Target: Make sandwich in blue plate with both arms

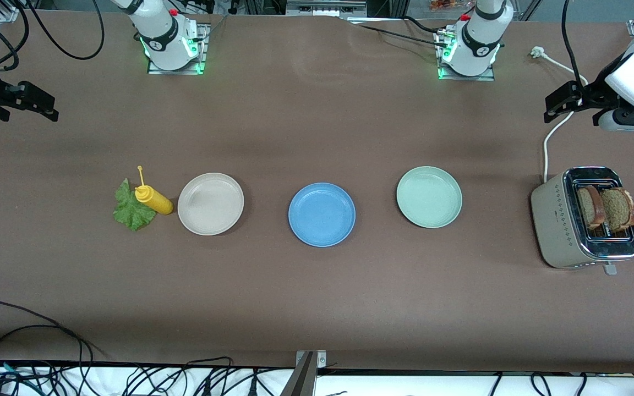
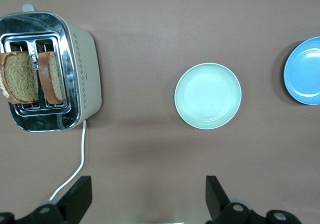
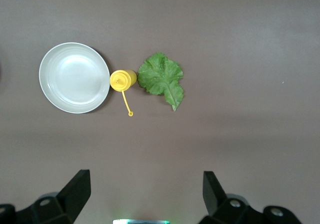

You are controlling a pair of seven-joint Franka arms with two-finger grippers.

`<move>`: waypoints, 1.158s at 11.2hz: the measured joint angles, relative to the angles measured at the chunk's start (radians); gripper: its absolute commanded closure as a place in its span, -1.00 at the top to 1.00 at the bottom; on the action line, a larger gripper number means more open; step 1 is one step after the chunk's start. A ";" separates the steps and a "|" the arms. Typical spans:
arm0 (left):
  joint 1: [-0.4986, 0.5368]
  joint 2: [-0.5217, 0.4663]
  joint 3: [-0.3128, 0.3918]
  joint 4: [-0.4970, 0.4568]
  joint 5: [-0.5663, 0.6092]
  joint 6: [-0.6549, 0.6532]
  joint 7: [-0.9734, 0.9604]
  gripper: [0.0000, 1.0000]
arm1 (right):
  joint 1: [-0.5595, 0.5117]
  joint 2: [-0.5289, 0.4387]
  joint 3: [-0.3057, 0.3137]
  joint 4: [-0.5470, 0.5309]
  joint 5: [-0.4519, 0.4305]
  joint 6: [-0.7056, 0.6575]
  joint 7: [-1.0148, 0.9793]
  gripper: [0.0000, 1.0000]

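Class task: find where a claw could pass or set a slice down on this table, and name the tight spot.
Bare table lies between blue plate and pale green plate, and between blue and beige plate. Crowded: yellow bottle sits tight between lettuce and beige plate.

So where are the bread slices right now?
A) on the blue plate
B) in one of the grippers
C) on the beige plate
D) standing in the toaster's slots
D: both bread slices stand upright in the slots of the toaster, at the left arm's end of the table; the blue plate holds nothing.
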 measured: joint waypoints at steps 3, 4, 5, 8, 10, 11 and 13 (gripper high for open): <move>0.000 0.000 0.000 0.000 0.000 0.005 0.000 1.00 | 0.000 0.000 0.000 0.000 0.000 0.000 0.000 1.00; 0.000 0.000 0.000 0.000 0.000 0.005 0.000 1.00 | 0.000 0.000 0.000 0.000 0.000 0.000 0.000 1.00; 0.000 0.000 0.000 0.000 0.000 0.006 0.000 1.00 | 0.000 0.000 0.000 0.000 0.000 0.000 0.000 1.00; 0.000 0.000 0.000 -0.001 0.000 0.007 0.000 1.00 | 0.000 0.000 0.000 0.001 0.000 0.000 0.000 1.00; 0.000 0.000 0.000 -0.001 0.000 0.009 0.000 1.00 | 0.000 0.000 0.000 0.001 0.000 0.000 0.000 1.00; 0.000 0.000 0.000 -0.002 0.000 0.009 0.000 1.00 | 0.000 0.000 0.000 0.001 0.000 0.000 0.000 1.00; 0.000 0.000 0.000 -0.002 0.000 0.012 0.000 1.00 | 0.000 0.000 0.000 0.001 0.000 0.000 0.000 1.00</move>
